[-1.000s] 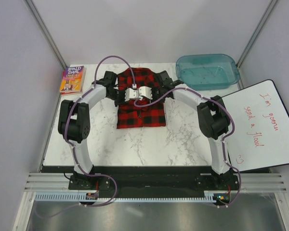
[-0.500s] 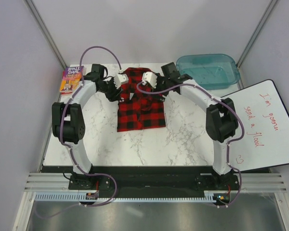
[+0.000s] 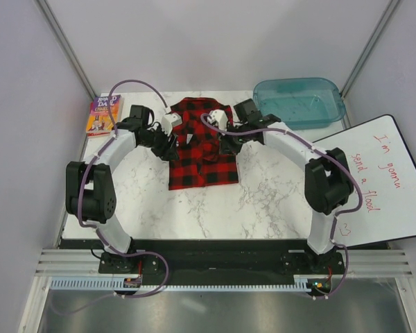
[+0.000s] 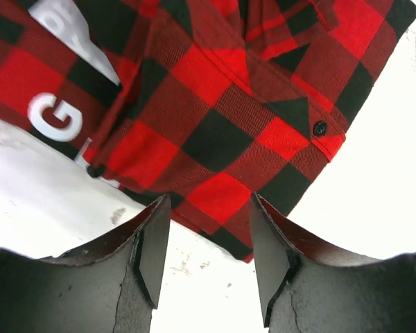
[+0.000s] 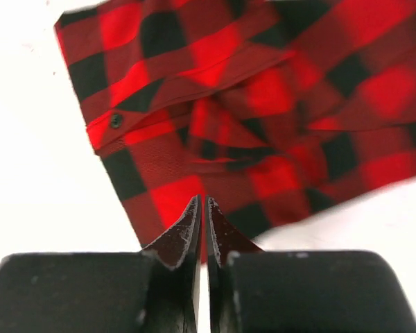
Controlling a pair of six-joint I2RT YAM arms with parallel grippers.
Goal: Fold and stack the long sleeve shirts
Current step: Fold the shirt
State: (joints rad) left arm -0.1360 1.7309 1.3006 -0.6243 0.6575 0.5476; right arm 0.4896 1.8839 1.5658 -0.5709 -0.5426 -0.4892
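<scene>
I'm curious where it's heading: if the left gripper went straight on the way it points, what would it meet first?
The left gripper would likely meet the checked shirt first, its edge just past the tips; depth is unclear.

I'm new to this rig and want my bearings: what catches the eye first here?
The red-and-black check shirt lies folded at the middle of the marble table, with the left pincer and right pincer over the two sides of its middle. Next come the teal tub at the far right and the whiteboard with red handwriting at the table's right edge.
</scene>
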